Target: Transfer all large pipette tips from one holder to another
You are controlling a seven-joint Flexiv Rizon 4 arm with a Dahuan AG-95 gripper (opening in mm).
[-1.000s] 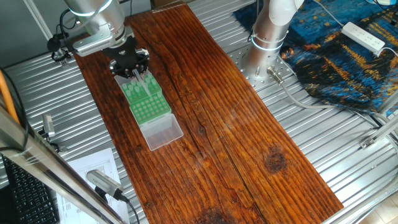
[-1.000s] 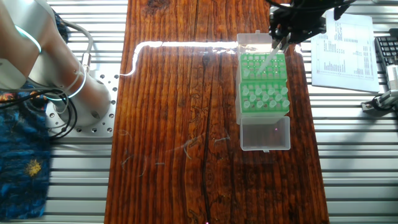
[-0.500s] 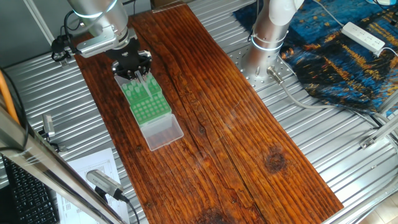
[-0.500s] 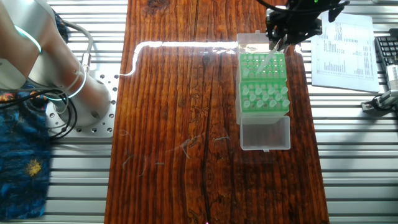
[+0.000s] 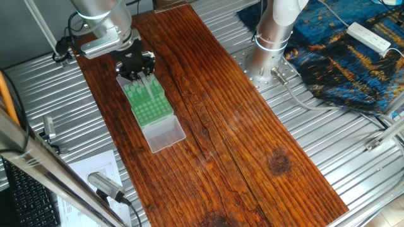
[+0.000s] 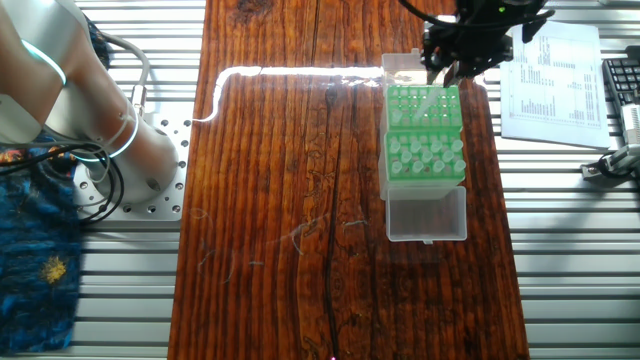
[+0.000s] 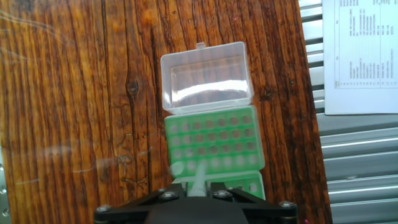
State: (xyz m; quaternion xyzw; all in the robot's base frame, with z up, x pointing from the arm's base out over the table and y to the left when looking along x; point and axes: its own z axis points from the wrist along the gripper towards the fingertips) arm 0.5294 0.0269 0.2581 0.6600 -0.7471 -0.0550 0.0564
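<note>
- Presently, one large pipette tip (image 7: 198, 177) is held between the closed fingers of the gripper (image 7: 194, 191), its narrow end pointing down toward the green rack (image 7: 214, 144) in the hand view.
- More large pipette tips (image 6: 425, 155) are seen standing upright in a second green rack (image 6: 427, 160), which lies just beside the first rack and next to an open clear lid (image 6: 427, 215).
- The holes of the rack under the gripper are seen as dark rounds; whether any is filled cannot be told.
- A second clear hinged lid (image 7: 207, 78) is folded open and lies flat on the wood at the far edge of the rack in the hand view.
- The gripper (image 5: 136, 66) is positioned above one end of the rack pair in one fixed view.
- Both racks are set on a dark wooden board (image 5: 240, 120), which rests on a ribbed metal table (image 5: 353, 164).
- A printed sheet (image 6: 550, 75) is laid on the metal beside the board.
</note>
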